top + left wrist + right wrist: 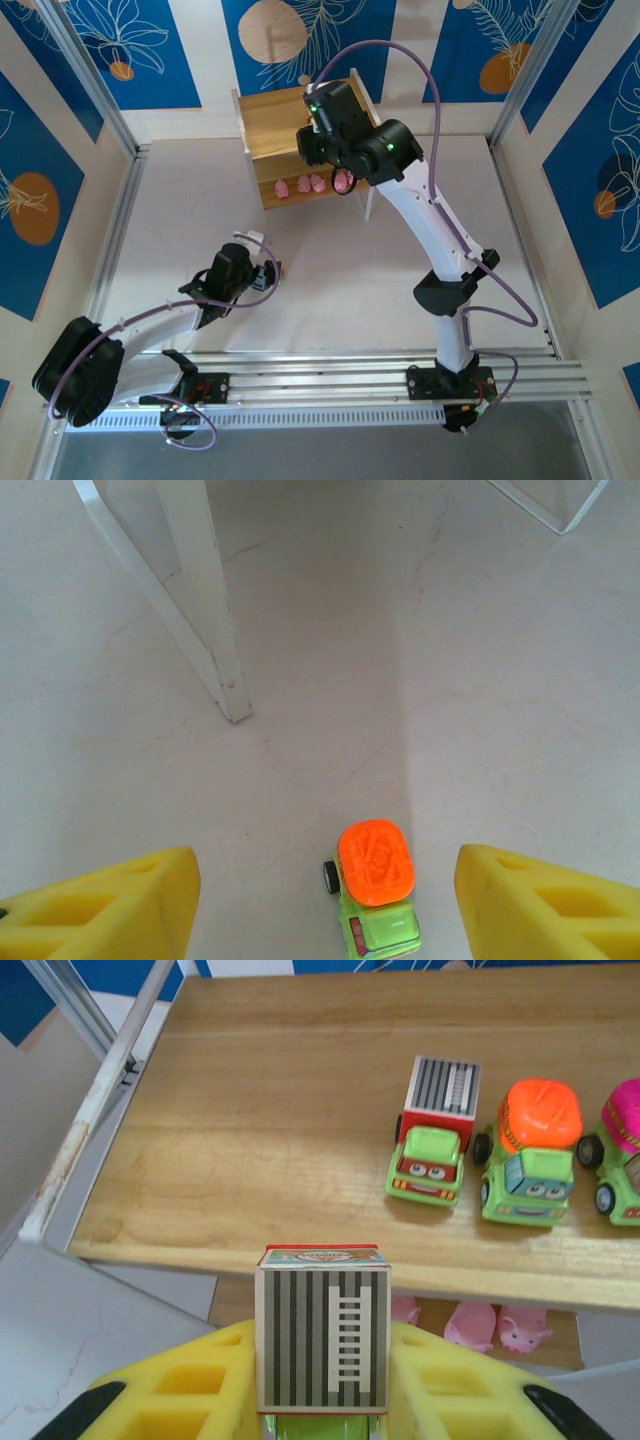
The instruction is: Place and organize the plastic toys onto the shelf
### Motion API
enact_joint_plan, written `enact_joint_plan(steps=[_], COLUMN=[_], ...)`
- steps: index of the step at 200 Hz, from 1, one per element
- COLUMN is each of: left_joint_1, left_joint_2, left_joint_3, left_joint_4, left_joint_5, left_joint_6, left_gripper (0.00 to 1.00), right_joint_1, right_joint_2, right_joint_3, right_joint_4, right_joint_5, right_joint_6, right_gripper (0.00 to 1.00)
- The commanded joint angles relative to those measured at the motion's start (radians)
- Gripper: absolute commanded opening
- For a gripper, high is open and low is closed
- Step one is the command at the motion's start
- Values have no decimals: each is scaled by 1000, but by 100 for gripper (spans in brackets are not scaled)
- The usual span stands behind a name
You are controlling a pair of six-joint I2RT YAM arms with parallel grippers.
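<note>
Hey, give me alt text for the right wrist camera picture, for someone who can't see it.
The right gripper holds a striped-top toy truck by the near edge of the shelf's top board. On the board's right stand a red box truck, an orange-topped truck and a pink-topped truck. Pink pigs show on the lower tier.

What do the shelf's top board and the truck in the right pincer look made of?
Shelf's top board: light wood or wood-look laminate, matte to satin; streaky grain shows. Nearest truck: probably moulded plastic, from its smooth green base; its box roof carries a printed striped label, likely a sticker.
</note>
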Motion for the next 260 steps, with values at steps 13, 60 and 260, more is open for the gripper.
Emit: enact_joint_plan(steps=[13, 60, 260], left_joint_1=[-10, -11, -10], left_joint_2=[2, 7, 20], left_joint_3=[24, 25, 32], left_joint_4=[7, 12, 18], left_joint_5=[1, 7, 17], left_joint_6=[10, 9, 4], left_gripper=[68, 68, 68], right_joint_1=[-7, -35, -74], right_joint_2=[26, 70, 182], right_joint_3=[5, 26, 104], right_joint_4=[93, 134, 163], right_joint_5=[-27, -47, -60], right_joint_6=[-57, -72, -114], right_gripper=[29, 29, 31])
